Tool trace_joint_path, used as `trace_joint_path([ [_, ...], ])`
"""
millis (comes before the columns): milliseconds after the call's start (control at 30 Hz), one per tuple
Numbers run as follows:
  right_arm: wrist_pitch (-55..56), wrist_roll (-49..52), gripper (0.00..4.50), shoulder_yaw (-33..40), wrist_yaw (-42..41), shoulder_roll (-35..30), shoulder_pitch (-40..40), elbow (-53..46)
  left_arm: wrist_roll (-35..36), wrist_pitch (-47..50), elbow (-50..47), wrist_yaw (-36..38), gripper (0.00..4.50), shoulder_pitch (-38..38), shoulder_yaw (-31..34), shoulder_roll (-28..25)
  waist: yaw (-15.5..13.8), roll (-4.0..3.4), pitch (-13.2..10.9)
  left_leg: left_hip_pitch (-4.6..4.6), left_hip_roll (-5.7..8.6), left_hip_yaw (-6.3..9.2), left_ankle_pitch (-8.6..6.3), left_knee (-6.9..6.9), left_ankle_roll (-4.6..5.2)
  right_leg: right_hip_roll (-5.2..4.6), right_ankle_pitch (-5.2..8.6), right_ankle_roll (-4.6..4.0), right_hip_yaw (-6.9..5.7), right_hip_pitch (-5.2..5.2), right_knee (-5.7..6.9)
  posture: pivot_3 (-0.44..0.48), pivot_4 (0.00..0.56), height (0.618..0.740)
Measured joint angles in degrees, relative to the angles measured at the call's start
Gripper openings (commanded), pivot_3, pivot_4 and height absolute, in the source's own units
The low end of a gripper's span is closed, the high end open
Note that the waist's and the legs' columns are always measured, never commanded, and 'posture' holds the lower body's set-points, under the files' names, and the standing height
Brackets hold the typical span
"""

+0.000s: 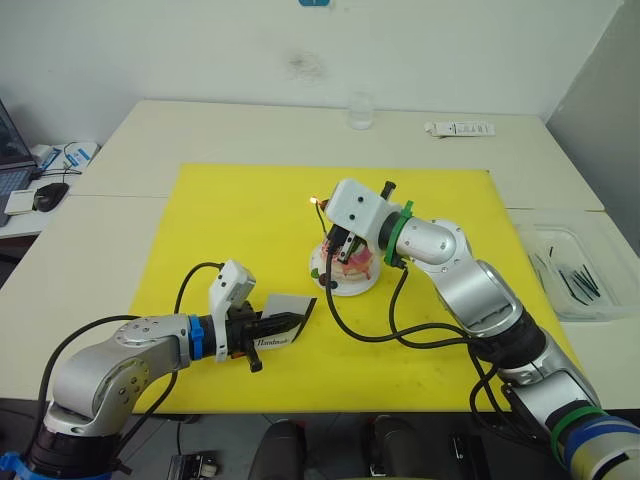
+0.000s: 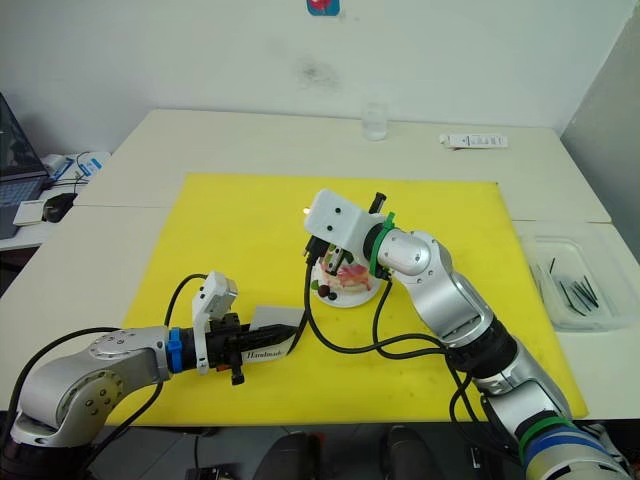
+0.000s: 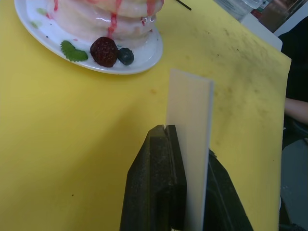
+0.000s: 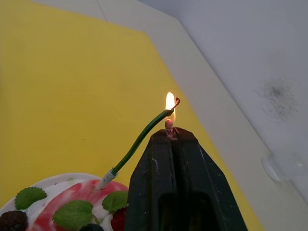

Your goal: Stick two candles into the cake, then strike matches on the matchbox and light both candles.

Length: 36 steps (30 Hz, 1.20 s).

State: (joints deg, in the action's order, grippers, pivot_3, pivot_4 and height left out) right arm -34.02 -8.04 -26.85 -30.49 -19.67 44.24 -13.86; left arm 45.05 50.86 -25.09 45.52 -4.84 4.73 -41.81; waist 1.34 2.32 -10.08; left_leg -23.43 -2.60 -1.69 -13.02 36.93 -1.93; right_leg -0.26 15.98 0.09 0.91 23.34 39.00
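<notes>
Yellow mat [image 1: 240, 215], candle [image 4: 139, 139] burning in cake [image 3: 110, 24], left end effector [image 3: 185, 192] gripping matchbox [image 3: 190, 144]

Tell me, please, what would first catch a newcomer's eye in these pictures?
The small flame burning at the hooked tip of the thin green candle stuck in the round pink cake, with the right hand shut on a match beside it. The left hand clamps the flat white matchbox over the yellow mat.

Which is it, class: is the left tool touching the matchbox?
Touching. The left wrist view shows the left tool with its black fingers pressed flat against both faces of the white matchbox.
</notes>
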Motion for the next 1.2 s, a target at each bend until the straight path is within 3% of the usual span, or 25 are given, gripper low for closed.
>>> trace_joint_path([
  [1200,-0.7,-1.9,0.08,1.5,-0.5,1.0,-1.0,-1.5,0.4,0.4,0.0,0.1,0.0,0.0,1.1,0.4,0.0,0.0,0.0,0.0,-0.02,0.0,0.0,-0.01,0.0,0.0,-0.02,-0.03,-0.01,0.0,0.0,0.0,0.15,0.74],
])
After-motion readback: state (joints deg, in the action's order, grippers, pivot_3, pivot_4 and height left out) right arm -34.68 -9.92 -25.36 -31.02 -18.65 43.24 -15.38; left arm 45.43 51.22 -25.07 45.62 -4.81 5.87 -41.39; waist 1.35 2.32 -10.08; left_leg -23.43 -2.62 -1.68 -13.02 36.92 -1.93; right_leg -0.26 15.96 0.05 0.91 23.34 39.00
